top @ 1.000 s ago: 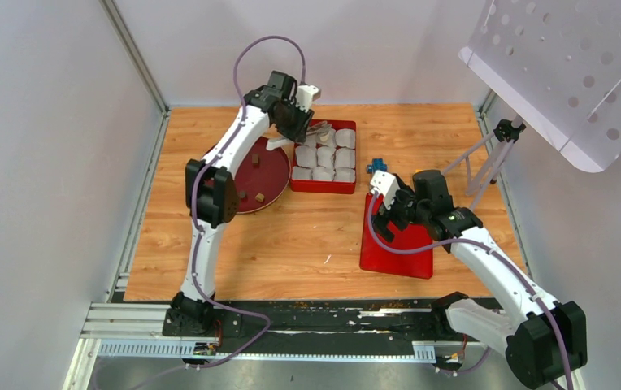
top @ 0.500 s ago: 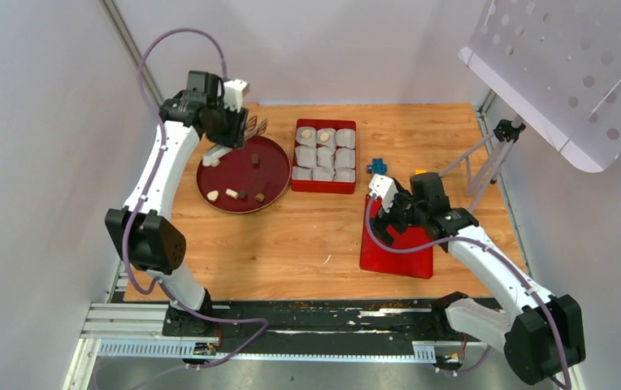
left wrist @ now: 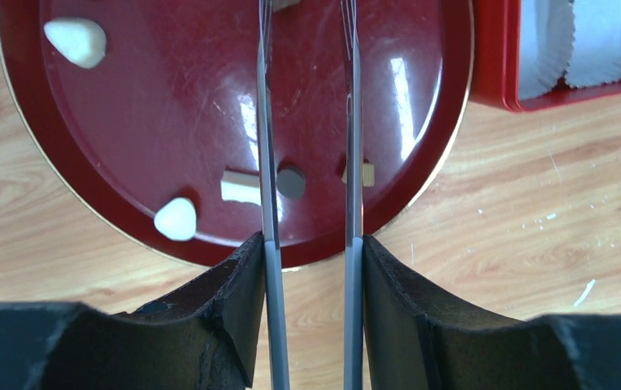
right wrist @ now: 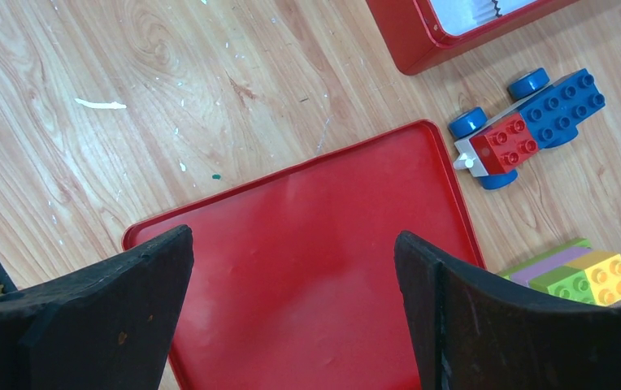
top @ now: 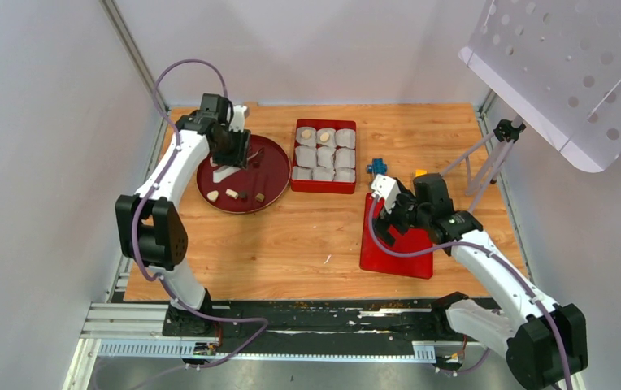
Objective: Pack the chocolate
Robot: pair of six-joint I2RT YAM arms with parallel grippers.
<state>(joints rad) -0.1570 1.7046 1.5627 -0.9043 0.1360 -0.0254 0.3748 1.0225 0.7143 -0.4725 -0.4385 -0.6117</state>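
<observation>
Several chocolate lumps lie on the round dark red plate (top: 271,166): pale ones (left wrist: 75,41) (left wrist: 175,219), a cream bar (left wrist: 240,187), a dark round one (left wrist: 291,181) and a tan one (left wrist: 364,174). Two tan lumps sit in paper cups in the red box (top: 323,188). My left gripper (top: 238,150) (left wrist: 311,244) holds thin metal tongs (left wrist: 268,162). The tong blades reach out over the plate, one on each side of the dark round lump. My right gripper (top: 382,210) (right wrist: 291,244) is open and empty above the flat red lid (right wrist: 307,268).
White crinkled paper cups (top: 336,158) fill the red box. A blue and red toy car (right wrist: 527,122) and a green and yellow block (right wrist: 584,276) lie behind the lid (top: 401,248). A tripod (top: 486,158) stands at the right wall.
My left arm has swung left from over the red box to the round plate, tongs still in its jaws. The right arm has barely moved.
</observation>
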